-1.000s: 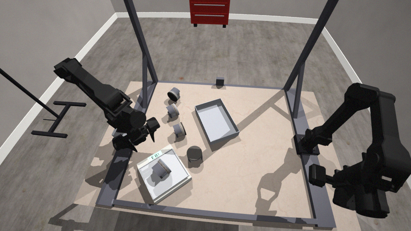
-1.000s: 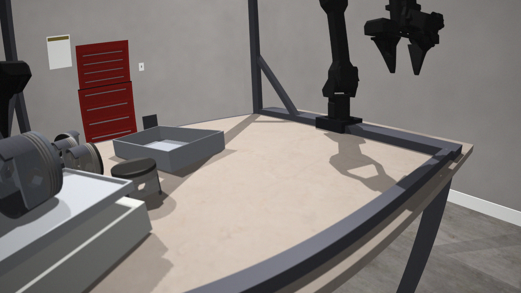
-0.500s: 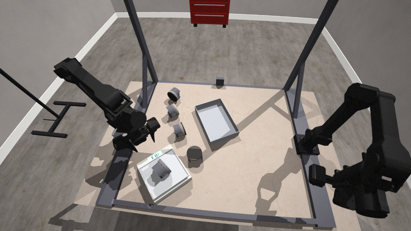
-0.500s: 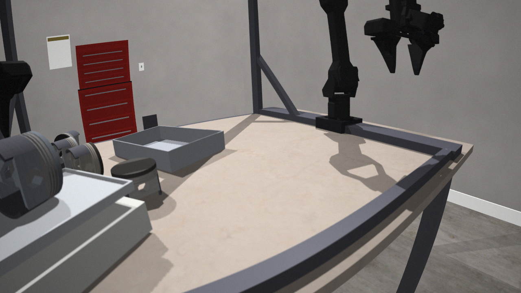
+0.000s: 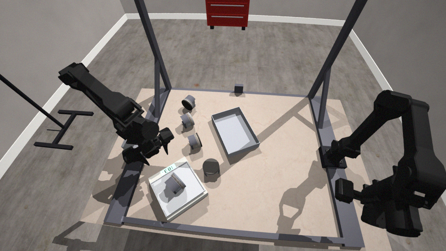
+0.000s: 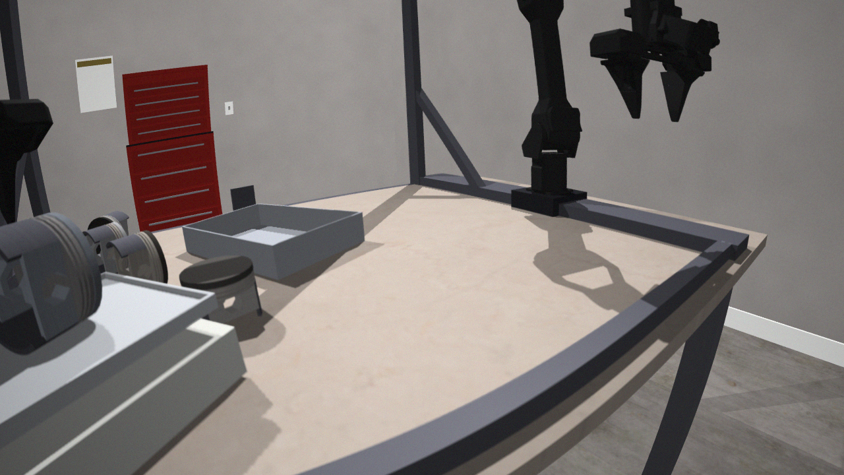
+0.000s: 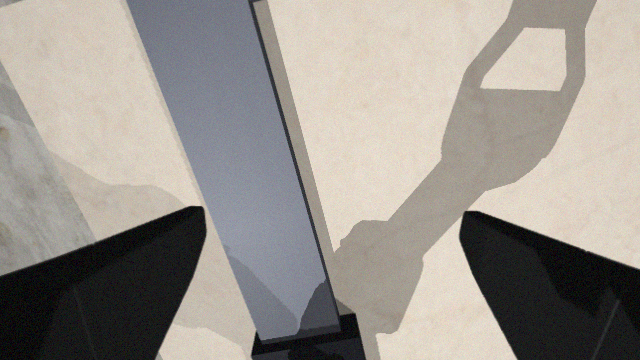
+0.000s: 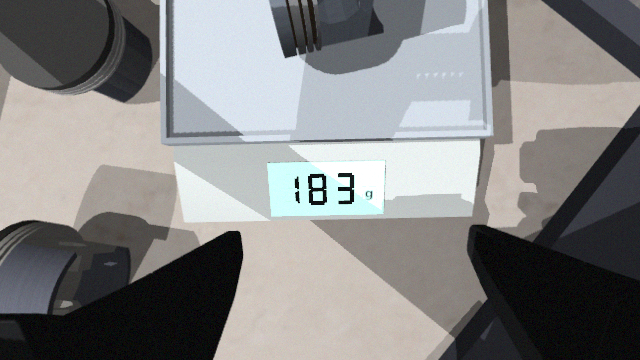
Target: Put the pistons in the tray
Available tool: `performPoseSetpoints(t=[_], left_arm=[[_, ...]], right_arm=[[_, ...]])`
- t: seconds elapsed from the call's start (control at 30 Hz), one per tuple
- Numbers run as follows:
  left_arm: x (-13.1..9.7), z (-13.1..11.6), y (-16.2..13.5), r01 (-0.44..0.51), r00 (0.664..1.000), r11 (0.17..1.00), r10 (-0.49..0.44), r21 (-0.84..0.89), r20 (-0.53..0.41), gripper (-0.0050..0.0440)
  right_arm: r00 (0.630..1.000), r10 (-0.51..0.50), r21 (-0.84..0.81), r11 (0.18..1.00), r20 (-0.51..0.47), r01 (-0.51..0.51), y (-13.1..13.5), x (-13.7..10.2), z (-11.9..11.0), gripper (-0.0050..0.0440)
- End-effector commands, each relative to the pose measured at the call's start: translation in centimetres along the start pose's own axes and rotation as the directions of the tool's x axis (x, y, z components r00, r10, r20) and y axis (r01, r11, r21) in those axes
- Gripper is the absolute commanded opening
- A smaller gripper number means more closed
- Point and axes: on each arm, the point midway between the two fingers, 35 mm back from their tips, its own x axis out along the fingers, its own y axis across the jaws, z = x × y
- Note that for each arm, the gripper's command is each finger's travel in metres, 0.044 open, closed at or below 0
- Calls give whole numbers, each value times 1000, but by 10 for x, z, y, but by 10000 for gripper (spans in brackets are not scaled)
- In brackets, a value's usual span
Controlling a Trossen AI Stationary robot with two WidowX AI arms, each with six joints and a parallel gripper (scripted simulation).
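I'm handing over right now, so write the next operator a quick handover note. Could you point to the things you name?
Left claw (image 5: pixel 358 196) (image 6: pixel 655 119) (image 7: pixel 333 212): open, empty.
Right claw (image 5: pixel 158 159) (image 8: pixel 356 231): open, empty, near the scale (image 5: pixel 190 190) (image 6: pixel 177 366) (image 8: pixel 230 100).
Pistons: the weighed piston (image 5: pixel 175 184) (image 6: pixel 50 271) (image 8: pixel 330 25) lies on the scale, reading 183 g; four others stand or lie on the table.
Done: steel tray (image 5: pixel 235 132) (image 6: pixel 318 251) has no pistons yet; earlier weighings can't be told.
Left: settle the closest-weight pair, tray only those two.

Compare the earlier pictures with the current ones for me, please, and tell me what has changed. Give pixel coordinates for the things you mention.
Nothing visibly changed: nothing moved, and nothing was taken hold of or let go. One piston (image 5: pixel 175 184) (image 6: pixel 41 271) (image 8: pixel 345 22) lies on the scale (image 5: pixel 199 196) (image 6: pixel 203 378) (image 8: pixel 225 182), the other four are outside the steel parts tray (image 5: pixel 244 149) (image 6: pixel 318 245), and both arms hold their poses, jaws open.
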Motion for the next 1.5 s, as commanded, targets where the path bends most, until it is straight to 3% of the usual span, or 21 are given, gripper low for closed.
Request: performPoseSetpoints(t=[0.0,0.67,0.97,1.03,1.47], left_arm=[[-5,4,0,1,1000,1000,-1,2,18,400],[-5,4,0,1,1000,1000,-1,2,18,400],[-5,4,0,1,1000,1000,-1,2,18,400],[-5,4,0,1,1000,1000,-1,2,18,400],[-5,4,0,1,1000,1000,-1,2,18,400]], right_arm=[[1000,7,7,1000,21,-7,1,-4,7,378],[1000,8,7,1000,23,-8,1,-5,7,378],[991,-2,-86,996,-131,-9,6,-20,53,378],[991,-2,-86,996,-131,-9,6,-20,53,378],[942,13,-171,983,-335,-74,6,-11,116,378]])
